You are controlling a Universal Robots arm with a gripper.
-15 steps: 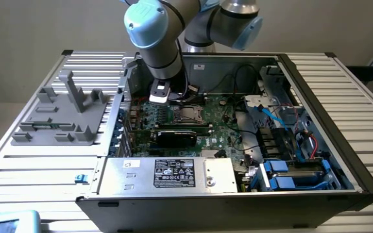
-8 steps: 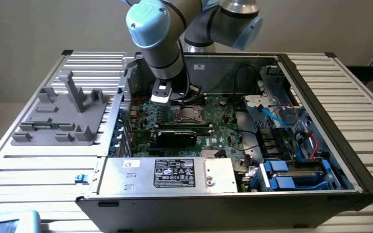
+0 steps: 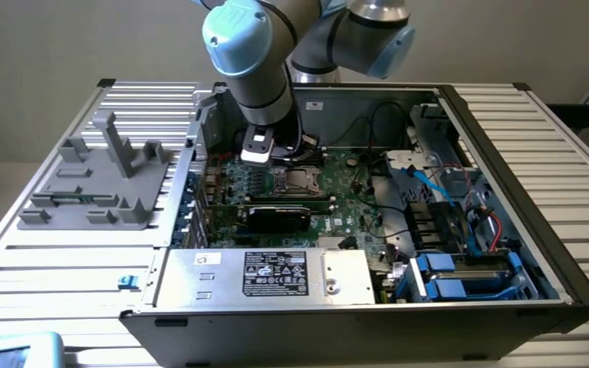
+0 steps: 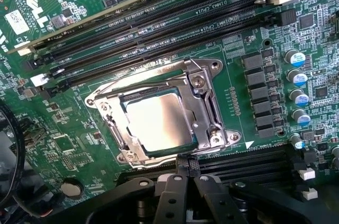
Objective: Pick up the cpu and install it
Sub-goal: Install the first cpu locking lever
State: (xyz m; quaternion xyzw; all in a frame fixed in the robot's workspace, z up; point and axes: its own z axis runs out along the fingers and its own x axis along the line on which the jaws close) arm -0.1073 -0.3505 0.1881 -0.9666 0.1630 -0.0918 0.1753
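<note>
The cpu [image 4: 159, 121] lies flat inside the motherboard socket, its silver top facing up, with the metal frame [image 4: 204, 102] around it. In the exterior view the cpu [image 3: 297, 181] is a small bright square in the middle of the green board. My gripper [image 4: 188, 164] hovers just beside the socket's edge with its black fingers [image 4: 175, 187] drawn together and nothing between them. From outside, the gripper [image 3: 274, 157] hangs low inside the open computer case, slightly toward the exterior view's left of the socket.
Long black memory slots [image 4: 159, 28] run beside the socket. A black card [image 3: 279, 215] stands in front of it, and a silver power supply [image 3: 274, 274] lies nearer. Cables and blue drive bays [image 3: 459, 268] crowd the right. A grey fixture [image 3: 100, 180] sits outside the case.
</note>
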